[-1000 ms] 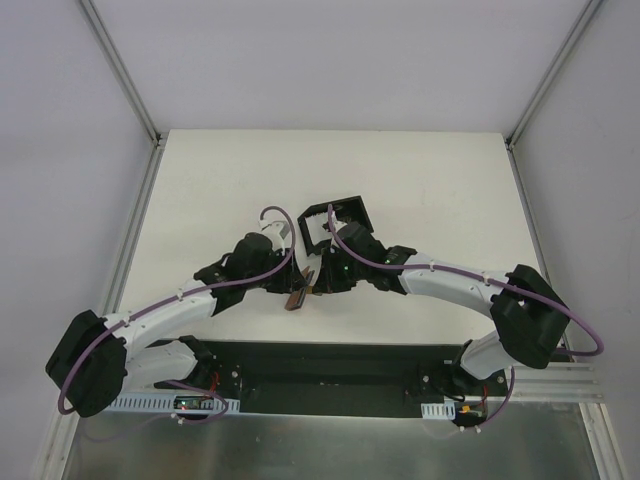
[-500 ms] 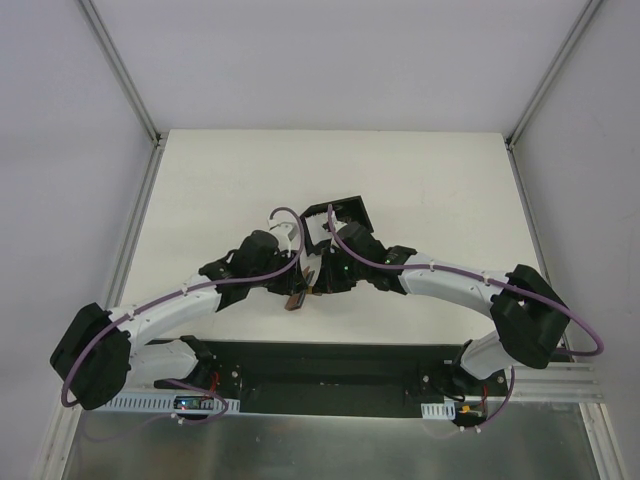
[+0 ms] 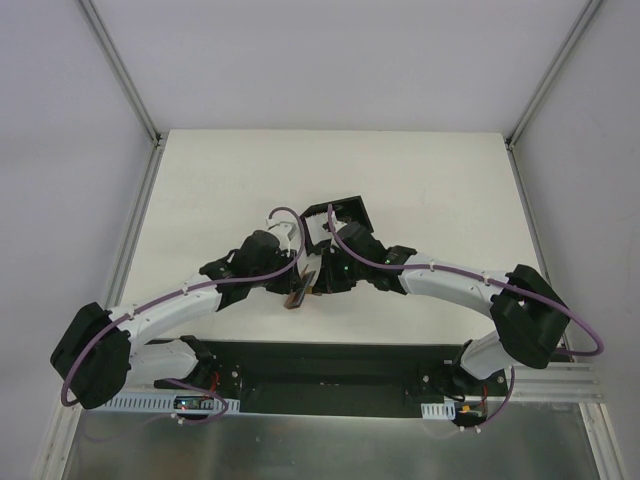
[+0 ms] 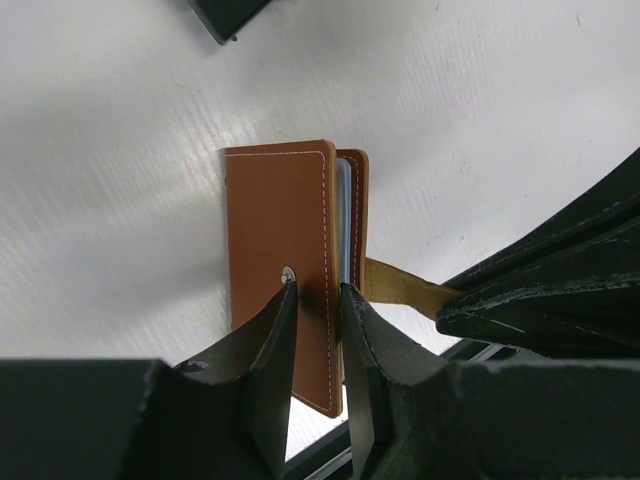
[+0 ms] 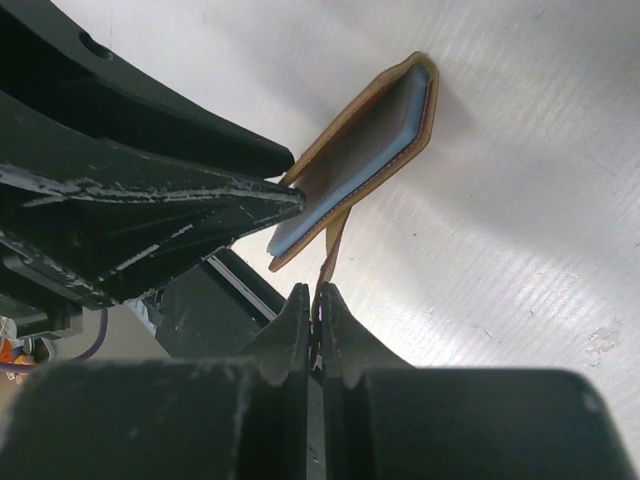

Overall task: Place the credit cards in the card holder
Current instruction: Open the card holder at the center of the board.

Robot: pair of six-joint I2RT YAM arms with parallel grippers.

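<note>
Right wrist view: right gripper (image 5: 316, 300) pinches the strap (image 5: 333, 245), left gripper (image 4: 315, 300) straddles the wallet (image 4: 275, 240) — grip unclear; thin cards (image 5: 298, 230), likely stiff and slick, want pinching at their exposed edge.

Two grippers, both mine: my left gripper (image 4: 315, 290) and my right gripper (image 5: 312, 295), with two fingers apiece, four in all. One brown wallet (image 4: 280, 250) stands between my left fingers. It has one metal stud (image 4: 288, 272) at my left fingertip and one tan strap (image 5: 333, 250) running down into my right fingers. The credit cards (image 5: 350, 170) show as a pale blue stack inside the wallet, just beyond my right fingertips; their number cannot be told. One black card holder (image 3: 335, 218) sits beyond both sets of fingertips. One table (image 3: 420, 180).
</note>
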